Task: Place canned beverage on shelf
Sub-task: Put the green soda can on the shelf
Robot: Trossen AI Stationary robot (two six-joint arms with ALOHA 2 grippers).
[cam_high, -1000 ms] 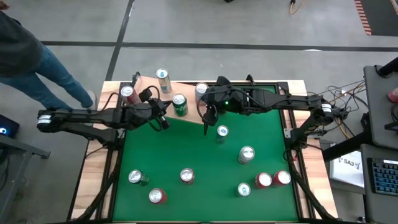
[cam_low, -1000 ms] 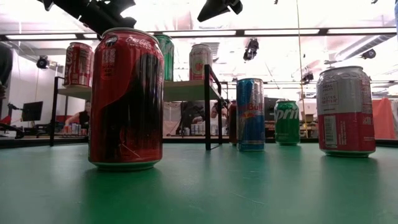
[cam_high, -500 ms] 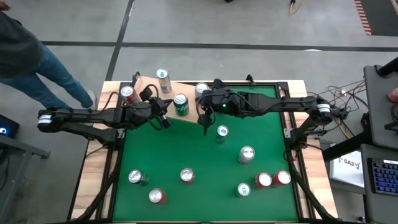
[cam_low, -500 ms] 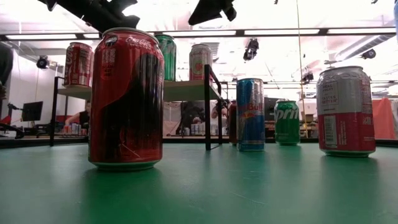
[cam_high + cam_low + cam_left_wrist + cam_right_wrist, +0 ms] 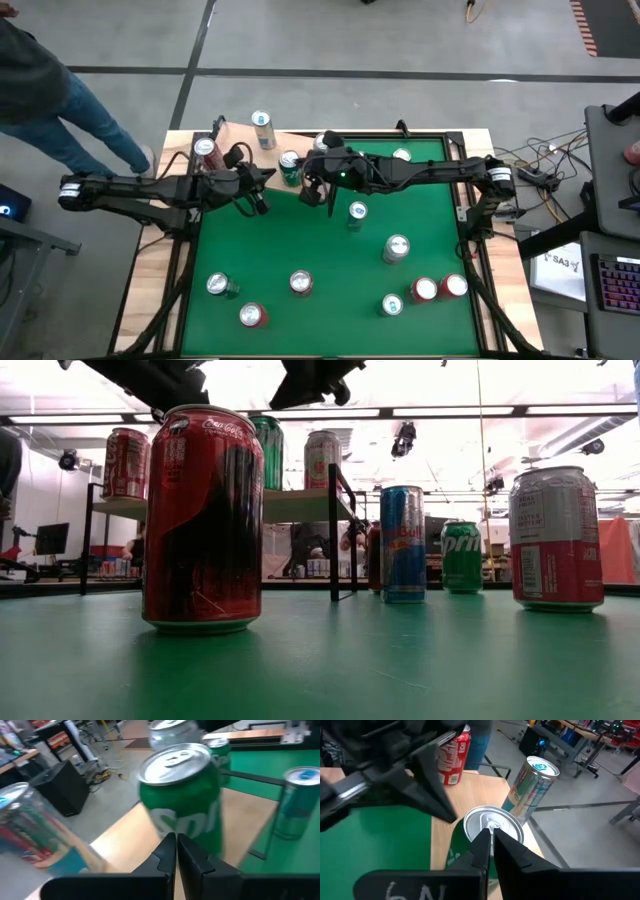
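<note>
Shelf (image 5: 240, 140) sits at the table's 11 o'clock corner, pale board with a dark end panel on its 3 o'clock side. Four cans on it: red can (image 5: 204, 149) at the 9 o'clock end, blue-silver can (image 5: 262, 125) near the 12 o'clock edge, green Sprite can (image 5: 289, 163) close to the 6 o'clock edge, silver can (image 5: 322, 143) at the 3 o'clock end, mostly under the right arm. Left gripper (image 5: 258, 197), fingers pressed together and empty, hangs just off the shelf's 6 o'clock edge, at 8 o'clock of the green can. Right gripper (image 5: 312, 190), fingers pressed together, empty, is at 3 o'clock of that can. Both tips crowd the same can; little room between them. Green mat (image 5: 330, 250) below has cans near the middle; loose cans (image 5: 396, 247) scattered from 3 to 7 o'clock, several near the 6 o'clock edge.
</note>
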